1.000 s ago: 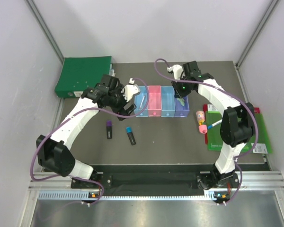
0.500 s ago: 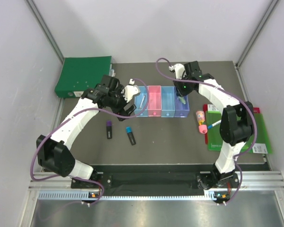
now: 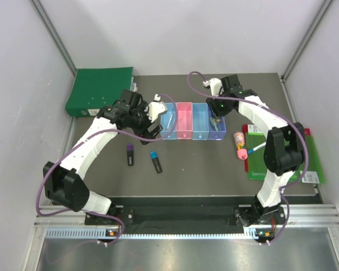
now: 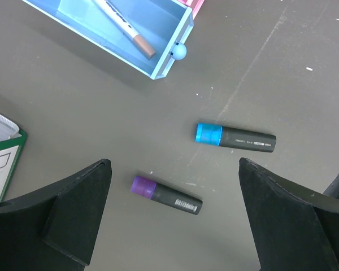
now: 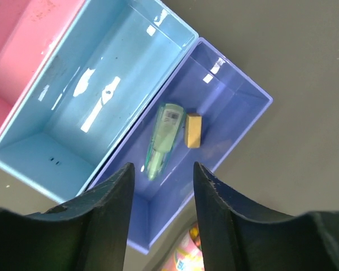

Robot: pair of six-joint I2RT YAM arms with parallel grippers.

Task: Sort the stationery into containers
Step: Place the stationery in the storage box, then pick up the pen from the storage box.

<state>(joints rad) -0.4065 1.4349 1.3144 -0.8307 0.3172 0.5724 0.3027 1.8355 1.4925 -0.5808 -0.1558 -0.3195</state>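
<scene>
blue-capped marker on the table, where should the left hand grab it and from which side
Take the blue-capped marker by its dark barrel, near mid-length, the left hand coming straight down with fingers across its width. It lies flat on the table, with bare space along both long sides.

A light blue plastic tray [image 4: 79, 22], pink tray [image 3: 184, 121], blue tray [image 5: 101, 113] and purple tray [image 5: 231, 107] stand in a row. A white marker [image 4: 122, 27] lies in the light blue one. A pale green tube [image 5: 163, 139] and a tan eraser [image 5: 192, 130] lie in the purple one. At the row's 7 o'clock, a purple-capped black highlighter [image 4: 165, 194] and a blue-capped black highlighter [image 4: 235, 138] lie flat.
</scene>
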